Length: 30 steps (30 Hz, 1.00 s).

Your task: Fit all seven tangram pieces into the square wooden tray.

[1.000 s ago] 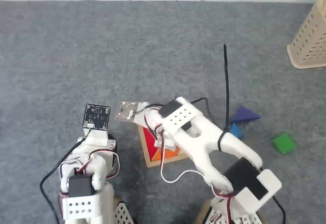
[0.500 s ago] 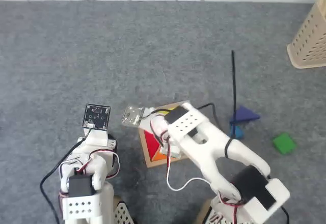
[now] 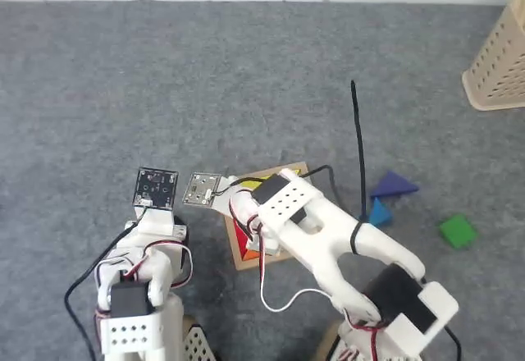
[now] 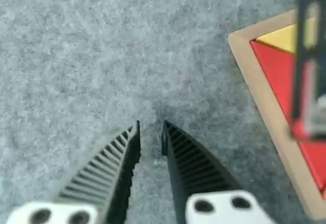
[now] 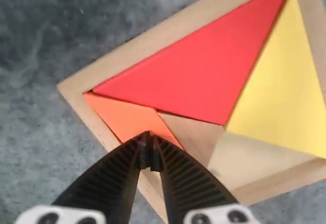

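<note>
High view: the right arm [image 3: 328, 230] covers most of the wooden tray [image 3: 232, 242]. A purple triangle [image 3: 394, 185], a blue piece [image 3: 378, 212] and a green square [image 3: 457, 230] lie on the carpet [image 3: 246, 90] beside the tray.

Left wrist view: the left gripper [image 4: 151, 127] has its jaws narrowly parted and empty, over carpet near the tray corner.

Right wrist view: the right gripper [image 5: 149, 142] has its tips pressed together and holds nothing, above the orange parallelogram [image 5: 127, 119]. The red triangle [image 5: 204, 76] and yellow triangle [image 5: 280, 96] are seated in the tray.

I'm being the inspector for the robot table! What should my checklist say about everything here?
Surface: grey carpet, flat.
Job's things: wooden tray holds the red triangle, yellow triangle, orange parallelogram and small wood-brown triangle; part of its floor is bare. Purple piece, blue piece and green piece lie outside on the carpet.
Clutter: nothing seen.
Grippers: right gripper over the orange parallelogram, fingers shut; left gripper over carpet beside the tray, fingers slightly apart.
Cables: black cable and white wire by the right arm.
Surroundings: beige holed basket at the far corner.
</note>
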### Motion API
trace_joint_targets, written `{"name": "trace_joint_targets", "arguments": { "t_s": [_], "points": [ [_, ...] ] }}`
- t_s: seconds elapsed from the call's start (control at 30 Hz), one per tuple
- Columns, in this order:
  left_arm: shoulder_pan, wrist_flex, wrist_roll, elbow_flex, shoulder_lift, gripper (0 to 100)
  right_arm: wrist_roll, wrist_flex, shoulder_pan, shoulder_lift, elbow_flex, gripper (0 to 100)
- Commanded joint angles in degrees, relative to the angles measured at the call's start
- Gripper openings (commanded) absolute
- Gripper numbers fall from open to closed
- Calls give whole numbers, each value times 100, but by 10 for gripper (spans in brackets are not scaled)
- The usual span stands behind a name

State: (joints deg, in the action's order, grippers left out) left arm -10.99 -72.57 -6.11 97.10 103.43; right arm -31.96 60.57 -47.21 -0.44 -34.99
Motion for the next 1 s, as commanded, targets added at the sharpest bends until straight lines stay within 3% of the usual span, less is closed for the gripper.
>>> {"name": "trace_joint_targets", "arguments": {
  "t_s": [0.0,0.3,0.4,0.53,0.67,0.8,0.97],
  "points": [
    [9,0,44,-48,132,71,105,286,-84,-242,246,9],
    [9,0,44,-48,132,71,79,2009,1349,-2519,325,10],
    [9,0,44,-48,132,71,-44,2563,2466,-3152,334,16],
    [9,0,44,-48,132,71,-976,3178,4391,-3222,308,117],
    [9,0,44,-48,132,71,-2145,2993,6018,-3002,281,180],
    [9,0,44,-48,132,71,-3147,2905,6967,-2607,281,185],
    [9,0,44,-48,132,71,-3297,2105,7644,-1824,299,211]
  ]
}}
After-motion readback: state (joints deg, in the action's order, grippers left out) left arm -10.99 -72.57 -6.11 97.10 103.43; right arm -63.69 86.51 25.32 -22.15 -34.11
